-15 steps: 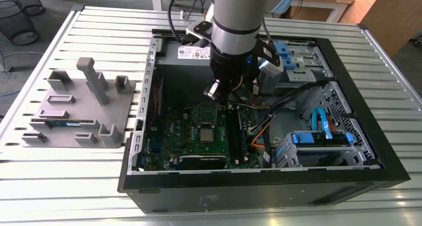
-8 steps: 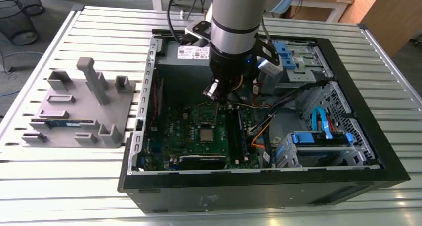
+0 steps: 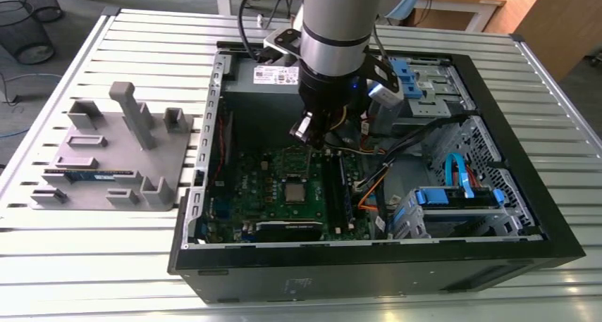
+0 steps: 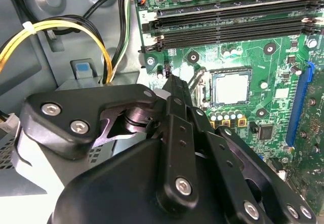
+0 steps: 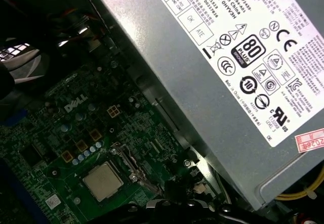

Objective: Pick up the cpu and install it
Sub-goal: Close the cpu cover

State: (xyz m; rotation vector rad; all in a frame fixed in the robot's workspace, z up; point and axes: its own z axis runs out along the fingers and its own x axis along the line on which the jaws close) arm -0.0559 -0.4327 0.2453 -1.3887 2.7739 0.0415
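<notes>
End effector: we see the end effector [image 3: 318,140] inside the open computer case, hanging over the motherboard. In the second wrist view its dark fingers [image 4: 170,89] are drawn together to one narrow tip, closed, with nothing between them that we can make out.
Arm: the silver and black arm [image 3: 334,26] comes down from above into the case, close by the power supply.
Cpu: the cpu [image 4: 230,87] lies flat in its socket on the motherboard with its silvery top up. It is free of the end effector and near its tip. In the exterior view it sits below the end effector [image 3: 295,192]; the first wrist view shows it too [image 5: 103,182].
Socket frame: metal parts of the socket frame [image 4: 198,84] stand just beside the cpu, on the end effector's side. We cannot tell whether it is latched.
Motherboard: the green motherboard [image 4: 263,57] carries long black memory slots [image 4: 228,16] near the socket.
Power supply: the grey power supply [image 5: 202,67] runs along one edge of the board, with yellow cables [image 4: 66,29] beside it.
Computer case: the black computer case [image 3: 376,265] lies on its side on the table [image 3: 94,265].
Grey holder: the grey holder [image 3: 103,149] stands at the exterior view's left, apart from the case, with a memory stick [image 3: 89,174] in it.
</notes>
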